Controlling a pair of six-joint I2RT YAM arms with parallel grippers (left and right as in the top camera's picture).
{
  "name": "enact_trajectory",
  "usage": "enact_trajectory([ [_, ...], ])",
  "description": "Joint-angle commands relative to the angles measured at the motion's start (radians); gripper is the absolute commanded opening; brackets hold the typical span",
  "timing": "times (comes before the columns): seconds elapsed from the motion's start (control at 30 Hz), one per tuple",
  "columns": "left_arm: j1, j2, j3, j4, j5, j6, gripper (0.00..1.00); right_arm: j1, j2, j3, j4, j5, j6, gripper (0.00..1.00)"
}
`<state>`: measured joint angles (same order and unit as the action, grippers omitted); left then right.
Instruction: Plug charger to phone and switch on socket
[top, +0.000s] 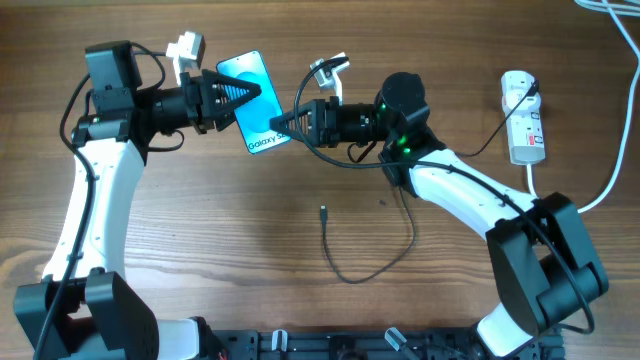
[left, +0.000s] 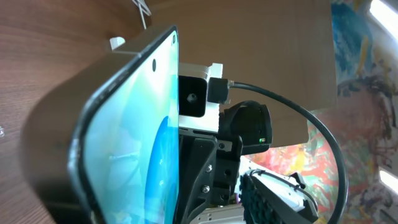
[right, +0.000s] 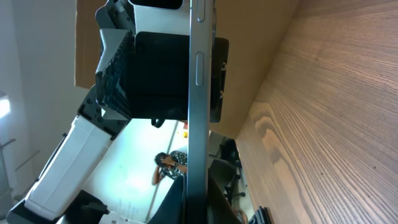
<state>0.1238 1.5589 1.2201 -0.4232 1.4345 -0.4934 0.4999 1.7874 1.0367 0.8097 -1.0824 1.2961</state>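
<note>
The phone, with its blue-teal screen and "Galaxy" strip, is held tilted above the table between both arms. My right gripper is shut on its lower end; in the right wrist view the phone stands edge-on between the fingers. My left gripper is around the upper end. In the left wrist view a gap shows between the screen and my padded finger; the other finger is hidden. The charger lies loose, its connector on the wood. The white socket lies at the right.
The charger's black cable runs under my right arm to a black plug on the socket. A thick white cord leaves the socket towards the right edge. The cable loop lies to the left of the right arm base.
</note>
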Motion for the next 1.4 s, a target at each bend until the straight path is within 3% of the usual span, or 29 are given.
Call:
enact_trajectory([
  [0.0, -0.008, -0.007, -0.002, 0.024, 0.086, -0.016, 0.50, 0.001, -0.011, 0.023, -0.003, 0.057, 0.016, 0.04],
  [0.17, -0.008, -0.007, -0.002, 0.027, 0.007, -0.017, 0.27, 0.006, -0.011, 0.022, -0.003, 0.046, 0.014, 0.04],
  [0.67, -0.010, -0.007, -0.003, 0.024, 0.003, -0.016, 0.26, 0.026, -0.011, 0.022, -0.003, 0.058, 0.014, 0.04],
  [0.83, -0.010, -0.007, -0.003, 0.023, -0.004, -0.016, 0.10, 0.026, -0.011, 0.022, -0.003, 0.058, 0.013, 0.04],
  [1.03, -0.010, -0.007, -0.005, -0.028, -0.100, -0.012, 0.04, 0.026, -0.011, 0.022, -0.003, 0.058, 0.010, 0.06],
  [1.1, -0.010, -0.007, -0.005, -0.064, -0.167, 0.021, 0.04, 0.026, -0.011, 0.022, -0.025, 0.064, -0.050, 0.28],
  [1.2, -0.010, -0.007, -0.005, -0.163, -0.363, 0.046, 0.04, 0.015, -0.011, 0.022, -0.197, 0.081, -0.224, 0.47],
  [1.27, -0.010, -0.007, -0.005, -0.266, -0.556, 0.053, 0.04, 0.008, -0.011, 0.022, -0.408, 0.112, -0.382, 0.57],
  [1.37, -0.010, -0.007, -0.007, -0.356, -0.728, 0.097, 0.04, 0.000, -0.011, 0.022, -0.658, 0.193, -0.556, 0.67],
])
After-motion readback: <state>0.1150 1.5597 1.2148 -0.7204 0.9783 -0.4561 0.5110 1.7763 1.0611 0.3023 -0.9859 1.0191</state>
